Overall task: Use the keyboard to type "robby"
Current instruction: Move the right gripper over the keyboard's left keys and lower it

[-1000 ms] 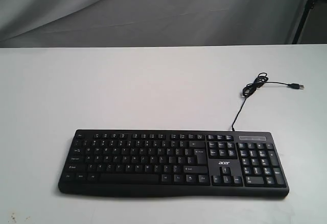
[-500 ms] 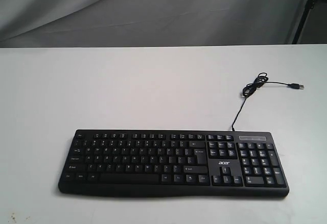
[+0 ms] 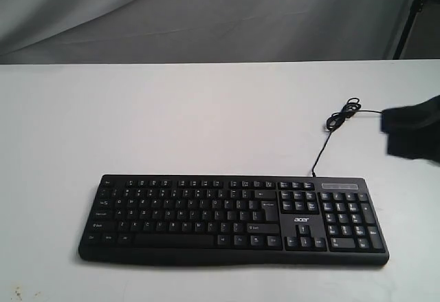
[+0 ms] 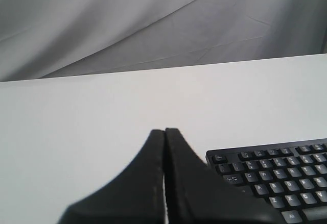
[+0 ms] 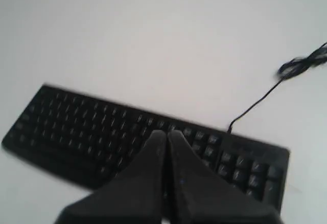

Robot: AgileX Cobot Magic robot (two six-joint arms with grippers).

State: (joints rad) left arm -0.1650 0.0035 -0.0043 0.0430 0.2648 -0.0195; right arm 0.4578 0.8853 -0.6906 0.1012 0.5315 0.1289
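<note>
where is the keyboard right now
In the exterior view the keyboard lies flat on the white table, low and central in frame, its cable trailing back toward the right.

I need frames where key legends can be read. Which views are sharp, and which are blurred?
Exterior view: keyboard fairly sharp, right arm at the edge smeared. Left wrist view: crisp, keyboard corner in focus. Right wrist view: blurred throughout, legends unreadable.

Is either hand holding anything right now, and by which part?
Nothing is held. The left hand and the right hand are both shut with nothing between them; the keyboard lies untouched on the table.
</note>
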